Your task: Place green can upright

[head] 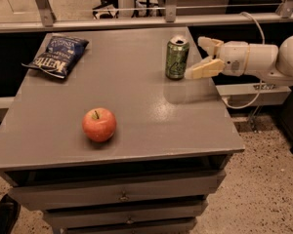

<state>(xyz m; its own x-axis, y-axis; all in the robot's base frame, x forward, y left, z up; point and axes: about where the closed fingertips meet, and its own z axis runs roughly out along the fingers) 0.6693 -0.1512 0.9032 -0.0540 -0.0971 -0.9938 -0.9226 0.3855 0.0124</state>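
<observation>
Green can (177, 58) upright, parted claw (195, 58) just beside

The gripper (194, 58) is seen by the right edge of the table (136, 130), and it is made of two flat, cream-yellow fingers (205, 70) that are set apart like a beak. Behind them, a round white wrist (244, 59) is joined to a fat, smooth white arm (290, 57). A thin pale cable (254, 21) is run behind the arm, and more of it is hung below.
</observation>
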